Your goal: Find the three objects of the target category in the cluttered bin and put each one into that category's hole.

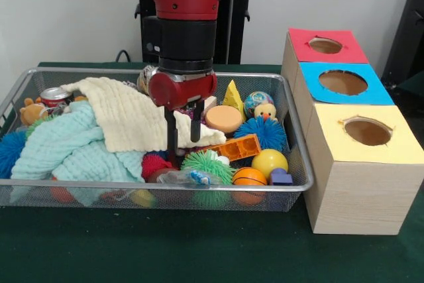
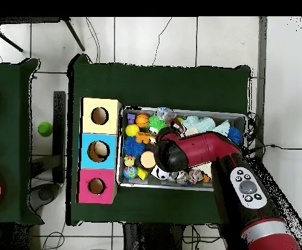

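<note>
Gripper (image 1: 183, 136) lowered into the bin (image 1: 296, 138), fingers (image 1: 171, 134) apart with nothing between them, tips down among the clutter. Cream cloth (image 1: 129, 118) touching the fingers on one side; mint cloth (image 1: 69, 147) beyond it. Orange brick (image 1: 236, 148) and green spiky ball (image 1: 207, 164) just beside the tips, peach disc (image 1: 224, 118) close behind, yellow ball (image 1: 269, 162) and blue spiky ball (image 1: 268, 132) further off. Hole (image 1: 342, 82) in the blue-topped box (image 1: 377, 94), well apart from the fingers, outside the bin on the green worktop (image 1: 165, 250).
</note>
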Robot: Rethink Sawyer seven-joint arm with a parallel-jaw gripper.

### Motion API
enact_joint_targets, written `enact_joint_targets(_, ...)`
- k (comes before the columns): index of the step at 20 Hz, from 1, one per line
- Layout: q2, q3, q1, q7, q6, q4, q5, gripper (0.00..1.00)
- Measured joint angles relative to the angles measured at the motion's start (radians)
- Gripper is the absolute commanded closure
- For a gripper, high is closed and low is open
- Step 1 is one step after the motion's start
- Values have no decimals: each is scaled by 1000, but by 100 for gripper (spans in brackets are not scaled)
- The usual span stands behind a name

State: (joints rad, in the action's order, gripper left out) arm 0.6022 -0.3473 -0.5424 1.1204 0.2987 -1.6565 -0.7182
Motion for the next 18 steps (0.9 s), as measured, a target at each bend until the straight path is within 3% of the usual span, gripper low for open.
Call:
enact_joint_targets(11, 52, -39, -23, 0, 152, -2, 43, 0)
enact_joint_targets(18, 50, -150, -89, -6, 381, 8, 112, 0)
